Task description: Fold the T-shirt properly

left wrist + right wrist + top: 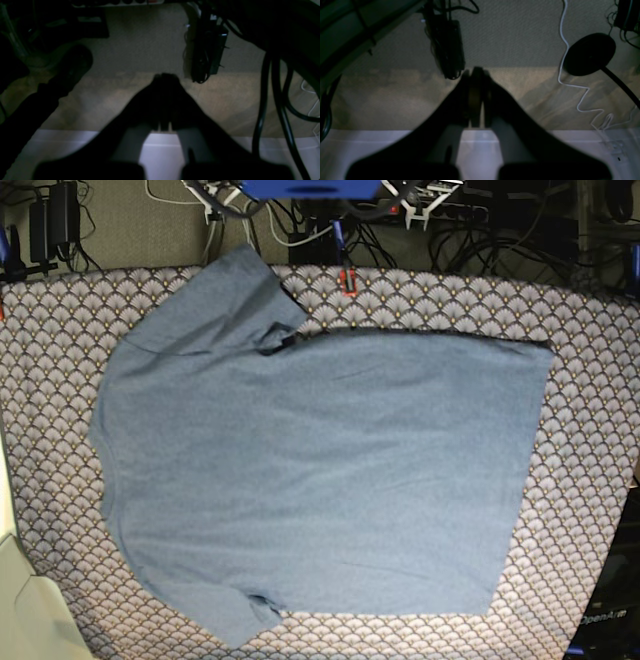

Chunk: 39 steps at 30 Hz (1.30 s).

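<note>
The slate-blue T-shirt [320,470] lies spread flat on the fan-scale tablecloth [590,380] in the base view. Its neck is to the left and its hem to the right, with one sleeve [225,295] at the back and the other [240,610] at the front. No lettering shows. Both arms' ends appear at the top edge of the base view. In the left wrist view my left gripper [166,77] is shut and empty, pointing at carpet off the table. My right gripper [475,72] is shut and empty in the right wrist view, also over floor.
A black power brick [208,52] with cables hangs near the left gripper. A second power brick [448,47], a white cable [570,82] and a round black lamp base [590,53] lie by the right gripper. Electronics and wires crowd the table's far edge [330,200].
</note>
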Each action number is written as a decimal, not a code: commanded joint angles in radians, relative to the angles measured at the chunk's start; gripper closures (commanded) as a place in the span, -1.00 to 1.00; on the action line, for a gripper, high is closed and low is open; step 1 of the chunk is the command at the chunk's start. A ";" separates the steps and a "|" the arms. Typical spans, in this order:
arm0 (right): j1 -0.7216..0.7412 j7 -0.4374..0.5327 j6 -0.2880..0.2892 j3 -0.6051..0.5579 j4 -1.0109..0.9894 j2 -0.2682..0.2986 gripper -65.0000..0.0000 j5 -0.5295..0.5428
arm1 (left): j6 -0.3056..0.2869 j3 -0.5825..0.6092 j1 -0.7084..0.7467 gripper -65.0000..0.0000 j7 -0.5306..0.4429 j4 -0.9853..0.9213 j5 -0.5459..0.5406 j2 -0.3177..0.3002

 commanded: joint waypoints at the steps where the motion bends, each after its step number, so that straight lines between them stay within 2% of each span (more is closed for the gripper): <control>1: -0.006 -0.004 0.001 -0.002 0.002 -0.001 1.00 0.007 | 0.001 -0.003 0.002 0.99 -0.001 0.000 0.001 -0.001; 39: -0.018 0.004 0.001 -0.003 0.005 0.005 1.00 0.007 | 0.001 0.001 0.002 0.99 -0.002 0.000 0.006 -0.002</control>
